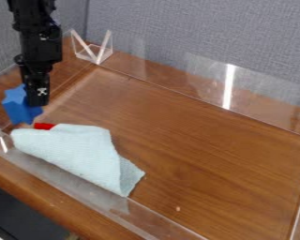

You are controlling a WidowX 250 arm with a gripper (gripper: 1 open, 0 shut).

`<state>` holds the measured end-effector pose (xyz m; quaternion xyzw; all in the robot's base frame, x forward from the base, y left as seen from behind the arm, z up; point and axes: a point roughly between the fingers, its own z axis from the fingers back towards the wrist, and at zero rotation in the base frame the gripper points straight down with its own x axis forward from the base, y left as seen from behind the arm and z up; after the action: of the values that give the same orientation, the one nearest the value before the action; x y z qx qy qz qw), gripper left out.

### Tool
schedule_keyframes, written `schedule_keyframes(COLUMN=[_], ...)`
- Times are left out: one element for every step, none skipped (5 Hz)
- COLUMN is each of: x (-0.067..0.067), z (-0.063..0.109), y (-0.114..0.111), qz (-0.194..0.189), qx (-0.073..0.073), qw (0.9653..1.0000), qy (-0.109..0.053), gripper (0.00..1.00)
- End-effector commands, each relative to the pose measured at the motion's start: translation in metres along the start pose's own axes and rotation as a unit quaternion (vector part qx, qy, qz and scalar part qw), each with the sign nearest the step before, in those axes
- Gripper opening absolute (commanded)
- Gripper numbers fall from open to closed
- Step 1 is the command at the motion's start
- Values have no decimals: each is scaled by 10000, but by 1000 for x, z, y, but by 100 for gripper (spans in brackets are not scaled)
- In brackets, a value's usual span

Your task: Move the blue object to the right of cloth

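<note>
The pale aqua cloth (80,155) is lying rumpled at the near edge of the wooden table (202,141). Just behind its far-left corner a tiny red piece (44,125) is sitting, and beyond that is the blue object (18,104). The black gripper (37,97) is pointing straight down at it; whether its jaws are pinching it I cannot tell.

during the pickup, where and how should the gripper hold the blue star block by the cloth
Hold the blue star block across its chunky body, straight down from above. Whether it is already pinched in the jaws I cannot tell, but the gripper is pointing down. The cloth lies apart, so it should not snag.
</note>
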<state>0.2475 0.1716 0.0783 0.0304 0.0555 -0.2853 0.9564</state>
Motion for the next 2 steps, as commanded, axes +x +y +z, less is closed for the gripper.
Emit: schedule_keyframes(x=[6,9], z=[24,23], y=[11,11], qz=[-26,-45], qx=[431,440], qw=[9989,9988], qy=[-207,-223], gripper=[0,0])
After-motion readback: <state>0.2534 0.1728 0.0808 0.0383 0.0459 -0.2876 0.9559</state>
